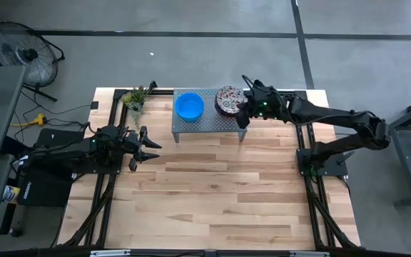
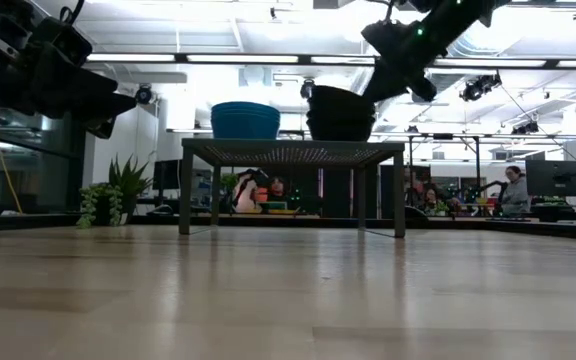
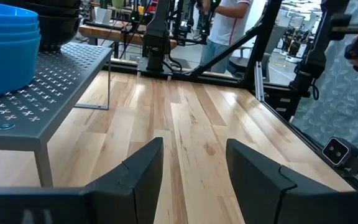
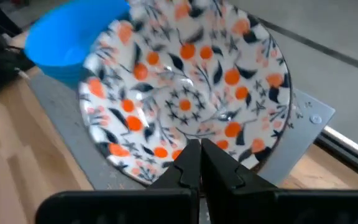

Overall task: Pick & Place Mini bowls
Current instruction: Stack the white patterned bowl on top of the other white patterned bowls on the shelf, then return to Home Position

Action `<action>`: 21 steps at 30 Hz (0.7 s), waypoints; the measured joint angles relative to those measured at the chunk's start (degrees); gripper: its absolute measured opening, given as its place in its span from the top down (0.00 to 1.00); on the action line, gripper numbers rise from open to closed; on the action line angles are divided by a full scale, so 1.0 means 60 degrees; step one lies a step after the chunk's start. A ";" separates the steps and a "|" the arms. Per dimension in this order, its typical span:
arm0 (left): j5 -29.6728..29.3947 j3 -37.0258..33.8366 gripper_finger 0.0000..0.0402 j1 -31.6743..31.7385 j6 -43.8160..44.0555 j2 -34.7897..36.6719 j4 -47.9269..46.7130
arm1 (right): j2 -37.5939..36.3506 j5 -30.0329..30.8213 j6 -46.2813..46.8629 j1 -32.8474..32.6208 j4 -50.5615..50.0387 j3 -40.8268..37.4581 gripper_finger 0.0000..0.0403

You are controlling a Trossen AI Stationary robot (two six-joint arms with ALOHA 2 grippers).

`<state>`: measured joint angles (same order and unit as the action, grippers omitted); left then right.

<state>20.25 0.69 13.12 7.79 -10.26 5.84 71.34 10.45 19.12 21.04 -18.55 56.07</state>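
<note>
A pale wooden bench carries a small grey perforated metal shelf toward twelve o'clock. On the shelf sit stacked blue bowls and, at their three o'clock, floral bowls. A potted plant stands on the bench at the shelf's nine o'clock.

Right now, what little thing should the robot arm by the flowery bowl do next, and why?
Probably lift straight up a little. The right gripper looks shut and empty over the near rim of the floral bowl, which sits on the stack on the grey perforated stand beside the blue bowls. Rising first should clear both.
</note>
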 joint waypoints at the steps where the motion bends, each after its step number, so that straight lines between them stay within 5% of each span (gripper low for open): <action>1: 0.0000 0.0000 0.57 -0.0002 0.0000 0.0000 -0.0003 | -0.0081 -0.0009 -0.0115 0.0000 0.0177 -0.0005 1.00; 7: -0.0071 0.0000 0.57 -0.0003 0.0000 0.0000 0.0000 | -0.0822 -0.0645 -0.0674 0.0108 0.1319 0.0019 1.00; 12: -0.1326 0.0000 0.57 -0.0003 -0.0264 0.0000 0.0003 | -0.1906 -0.1018 -0.0693 -0.0067 0.1105 -0.0248 1.00; 21: -0.1741 0.0000 0.57 -0.0003 -0.1615 0.0003 0.0246 | -0.4575 -0.0259 0.1142 -0.1360 0.1715 -0.3152 1.00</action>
<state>9.81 0.69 13.10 -1.90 -10.24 7.32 43.89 8.90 25.97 12.87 -8.26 37.16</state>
